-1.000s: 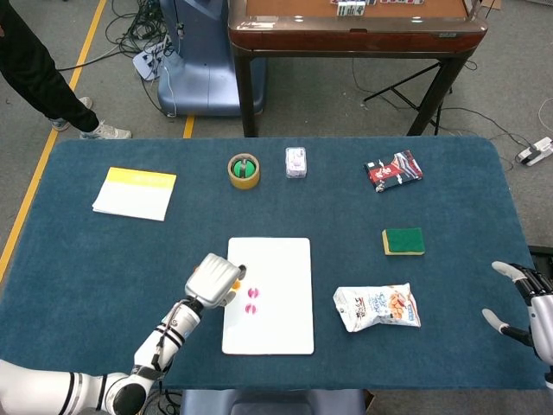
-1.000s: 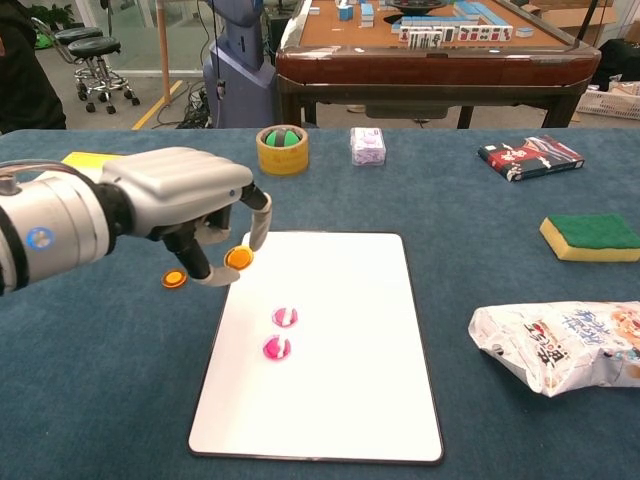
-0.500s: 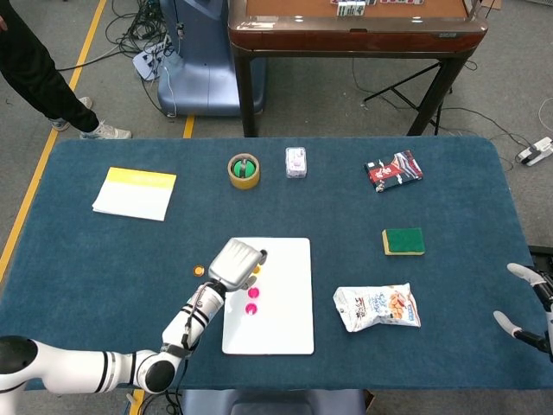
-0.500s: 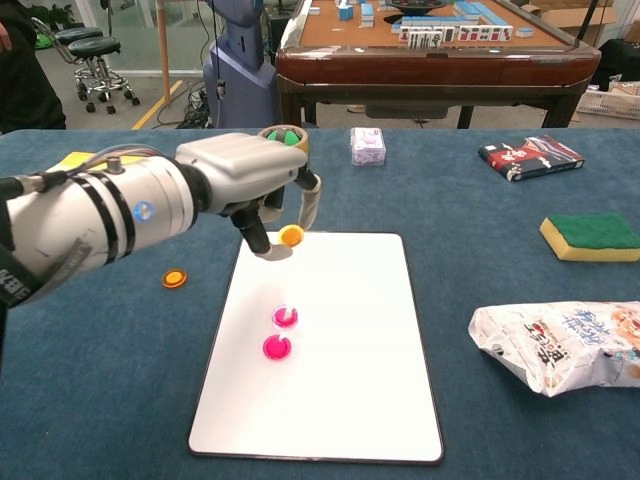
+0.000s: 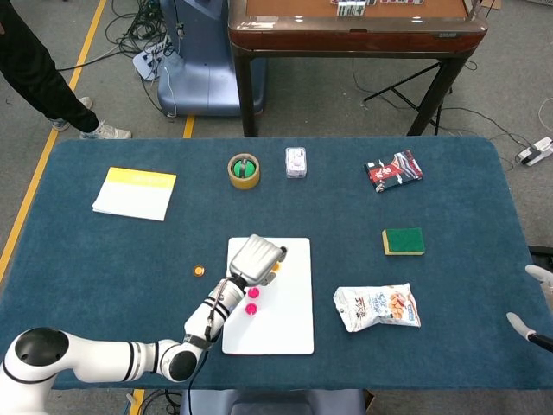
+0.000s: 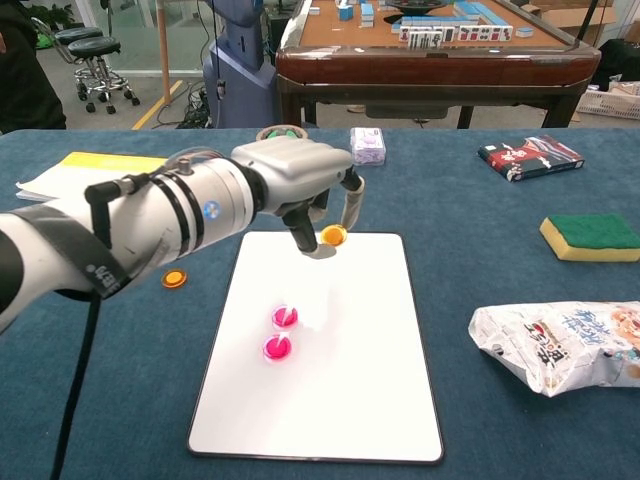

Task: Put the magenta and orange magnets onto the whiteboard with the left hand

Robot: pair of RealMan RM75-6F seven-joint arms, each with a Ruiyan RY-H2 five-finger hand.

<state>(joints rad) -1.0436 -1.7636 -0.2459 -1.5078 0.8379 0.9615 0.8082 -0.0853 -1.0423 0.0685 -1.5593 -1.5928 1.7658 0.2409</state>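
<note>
My left hand hovers over the upper part of the whiteboard and pinches an orange magnet between thumb and finger. Two magenta magnets lie on the board's left half, seen as pink dots in the head view. A second orange magnet lies on the blue cloth left of the board. Only the fingertips of my right hand show at the head view's right edge, apart and empty.
A tape roll, a small wrapped pack, a red packet, a green sponge, a snack bag and a yellow notepad lie around the board. A brown table stands behind.
My left hand has carried the orange magnet rightward, from the board's left edge to above its upper middle. My right hand has slid further out of the head view.
</note>
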